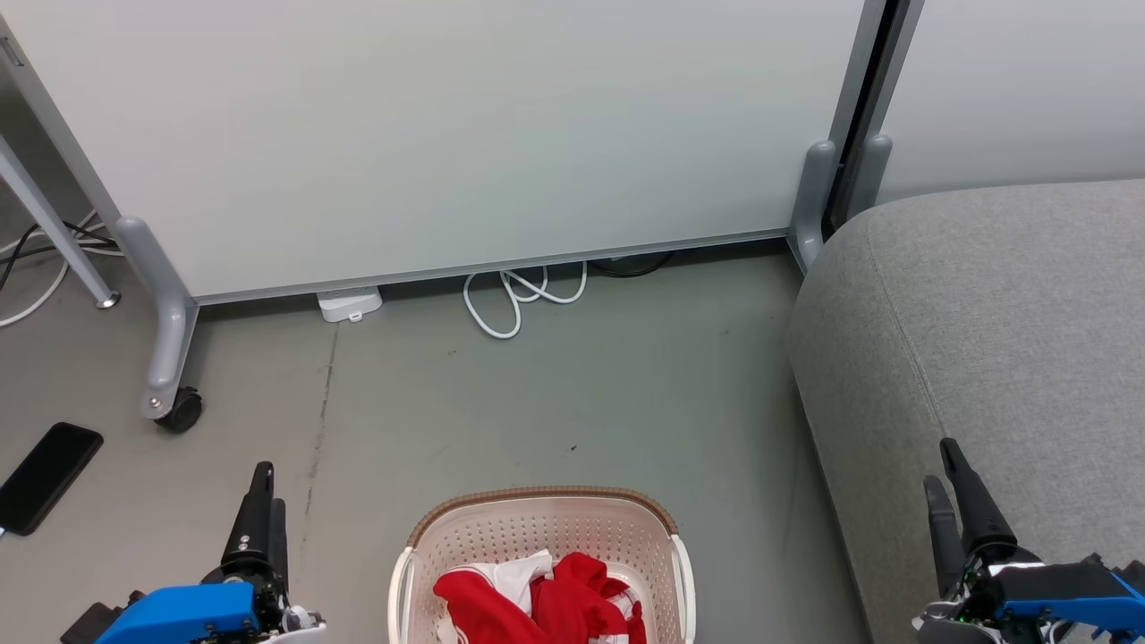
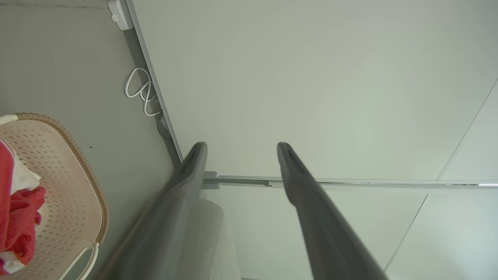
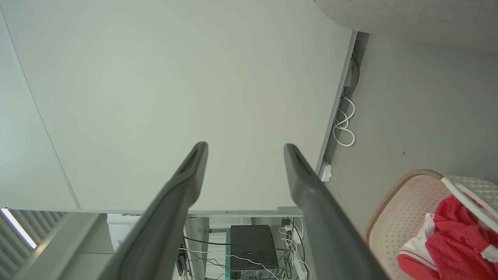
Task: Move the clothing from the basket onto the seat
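Clothing (image 1: 546,599) lies as a crumpled red and white heap inside the basket (image 1: 537,528), at the bottom centre of the head view, with none of it on the seat (image 1: 1002,313) yet.

Start from your left. A dark phone (image 1: 49,474) lies on the floor (image 1: 572,394), well clear of the reach. The left gripper (image 1: 268,487) hangs just left of the basket, its fingers spread wide and holding nothing.

In the middle, pick your grasp point with care. Aim for the highest bunched fold near the heap's centre, away from the perforated wall and the side handles. Come straight down with the fingers apart on either side of that fold, then pinch a thick wad rather than one thin layer. I judge the basket to be light, so a snag on its wall could drag it along. Lift until the hanging cloth clears the brown rim. How tangled the two pieces are, I cannot tell.

To the right, the seat stands just beside the basket. The right gripper (image 1: 939,463) hovers at its front edge, equally wide and empty. It looks the better arm for the short carry across.
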